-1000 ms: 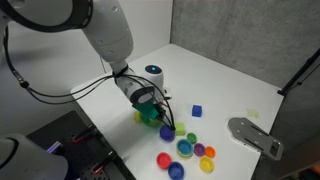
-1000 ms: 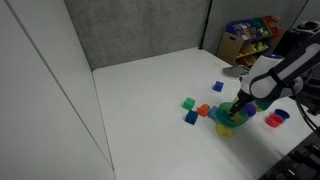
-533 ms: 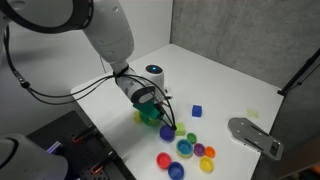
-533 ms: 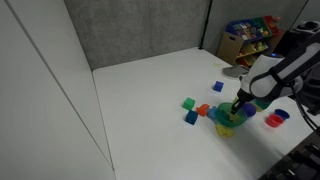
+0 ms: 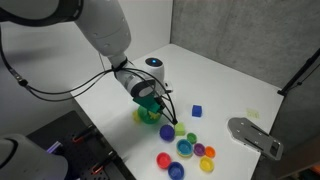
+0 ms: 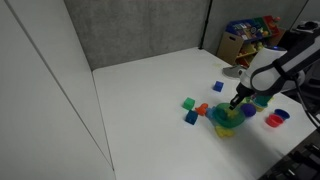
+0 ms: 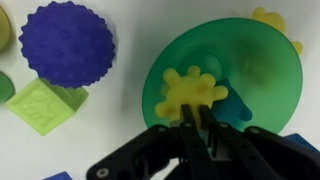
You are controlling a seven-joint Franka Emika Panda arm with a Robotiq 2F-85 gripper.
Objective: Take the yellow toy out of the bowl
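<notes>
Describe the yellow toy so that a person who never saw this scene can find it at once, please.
In the wrist view, start from the green bowl, right of the bumpy blue ball. The yellow toy is over the bowl's left half, pinched by the tool. It has rounded lobes like a flower; the other yellow piece lies untouched beyond the bowl's upper rim.

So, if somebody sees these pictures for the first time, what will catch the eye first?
In the wrist view, the bright yellow toy stands out first, pinched by the gripper and seen against the green bowl. Next comes the knobbly blue ball at the upper left, with a light green cube just below it. In an exterior view, a cluster of coloured cups lies on the white table near the arm.
</notes>
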